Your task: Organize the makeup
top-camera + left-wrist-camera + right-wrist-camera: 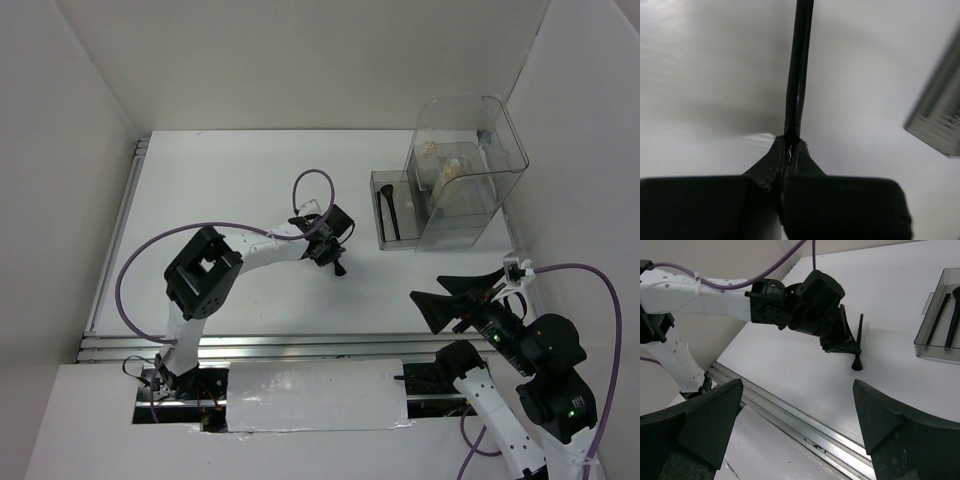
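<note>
My left gripper (pixel 334 254) is shut on a thin black brush (pixel 341 268) and holds it over the middle of the table. In the left wrist view the gripper (pixel 790 145) pinches the brush handle (pixel 799 65), which runs straight up out of the frame. In the right wrist view the brush (pixel 858 342) stands nearly upright, its flared end close to the table. My right gripper (pixel 462 290) is open and empty at the near right, seen wide open in its own view (pixel 797 390). Two black brushes (pixel 946 317) lie in the low clear tray (pixel 390 208). Beige tubes (pixel 445 170) show inside the tall clear box. No compacts are in view.
The tall clear plastic box (pixel 470 150) stands at the back right, with the low tray joined to its left side. A metal rail (pixel 300 346) runs along the table's near edge. White walls close in the table at the left, back and right.
</note>
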